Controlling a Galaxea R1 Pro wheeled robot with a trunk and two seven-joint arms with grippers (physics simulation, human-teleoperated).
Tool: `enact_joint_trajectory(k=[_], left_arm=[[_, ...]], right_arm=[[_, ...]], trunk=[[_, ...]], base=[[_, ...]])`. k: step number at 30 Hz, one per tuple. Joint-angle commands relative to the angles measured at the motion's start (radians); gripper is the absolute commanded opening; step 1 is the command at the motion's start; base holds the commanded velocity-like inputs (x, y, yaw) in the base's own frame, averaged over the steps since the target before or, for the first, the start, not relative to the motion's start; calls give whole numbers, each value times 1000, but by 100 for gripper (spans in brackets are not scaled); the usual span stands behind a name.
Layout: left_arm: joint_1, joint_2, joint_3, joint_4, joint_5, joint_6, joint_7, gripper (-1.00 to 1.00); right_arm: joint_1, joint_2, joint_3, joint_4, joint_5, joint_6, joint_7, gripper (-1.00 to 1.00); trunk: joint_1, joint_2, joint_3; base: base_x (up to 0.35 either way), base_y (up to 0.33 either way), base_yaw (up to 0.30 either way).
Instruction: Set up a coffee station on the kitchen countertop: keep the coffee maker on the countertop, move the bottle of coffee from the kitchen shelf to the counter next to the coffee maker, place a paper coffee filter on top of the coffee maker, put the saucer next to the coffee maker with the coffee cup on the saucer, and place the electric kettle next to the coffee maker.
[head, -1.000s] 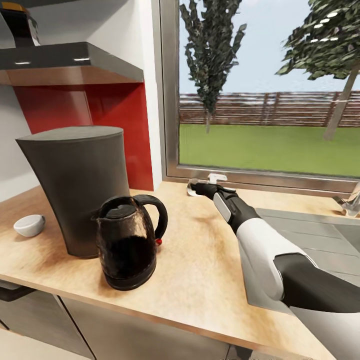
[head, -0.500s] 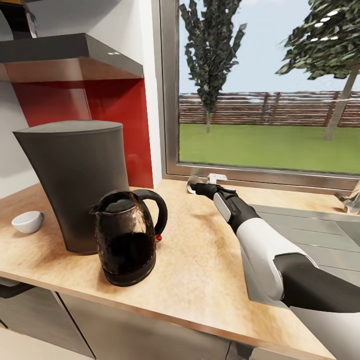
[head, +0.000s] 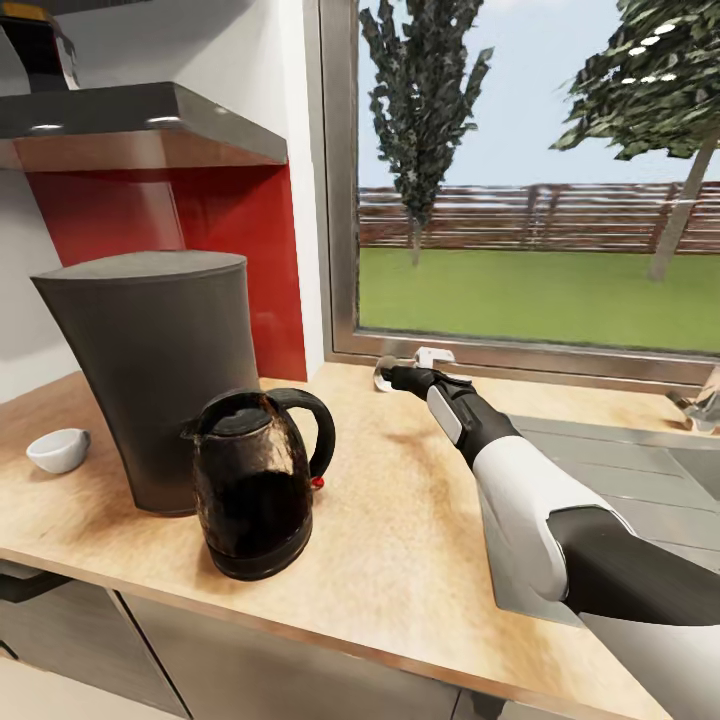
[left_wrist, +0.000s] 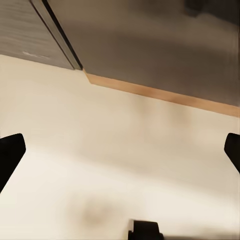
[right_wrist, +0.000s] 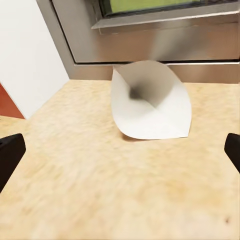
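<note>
1. Key relation: the paper coffee filter (right_wrist: 151, 101) lies straight ahead of the right gripper (right_wrist: 120, 150), just beyond its fingertips and centred between them, on the countertop (head: 400, 520) below the window frame (head: 520, 352). The right arm is the nearer 1 by far.
2. Filter axis: the cone lies on its side, its open mouth turned towards the gripper and its folded base away from it.
3. Filter appearance: thin white paper with a visible crease and a shaded hollow; likely light and easily crushed, so a gentle pinch on 1 wall seems called for.
4. Right gripper: spread wide and empty; its 2 dark fingertips sit at opposite edges of the right wrist view, well clear of the paper.
5. Left gripper (left_wrist: 120, 155): likewise spread and empty, hanging over pale floor beside cabinet fronts.
6. Destination: the coffee maker (head: 150, 370) stands to the left on the countertop, the electric kettle (head: 255, 480) touching or just in front of it, and the coffee cup (head: 58, 450) beyond.
</note>
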Motion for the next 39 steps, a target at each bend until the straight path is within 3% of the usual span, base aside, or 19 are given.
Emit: enact_joint_trajectory(k=[1, 6, 16, 26, 30, 32, 39], left_arm=[[1, 0, 0, -2, 3, -1, 1, 100], [1, 0, 0, -2, 3, -1, 1, 100], [1, 0, 0, -2, 3, -1, 1, 100], [1, 0, 0, -2, 3, -1, 1, 100], [1, 0, 0, -2, 3, -1, 1, 100], [1, 0, 0, -2, 3, -1, 1, 100], [1, -1, 0, -4, 3, -2, 1, 100]], right_arm=[[0, 0, 4, -1, -9, 4, -1, 100], [-1, 0, 4, -1, -9, 4, 0, 100], [0, 0, 4, 13, -9, 4, 40, 100], [-2, 0, 7, 27, -7, 0, 39, 100], [-13, 11, 20, 27, -2, 1, -45, 100], [-59, 13, 26, 37, -1, 10, -112, 100], [-98, 13, 27, 55, -2, 10, -121, 100]], trunk=[[-4, 7, 2], [-23, 42, 17], [-23, 42, 3], [-23, 42, -12], [-23, 42, -19], [-23, 42, -22], [-23, 42, -33]], base=[[0, 0, 0], [0, 0, 0], [0, 0, 0], [0, 0, 0], [0, 0, 0], [0, 0, 0], [0, 0, 0]])
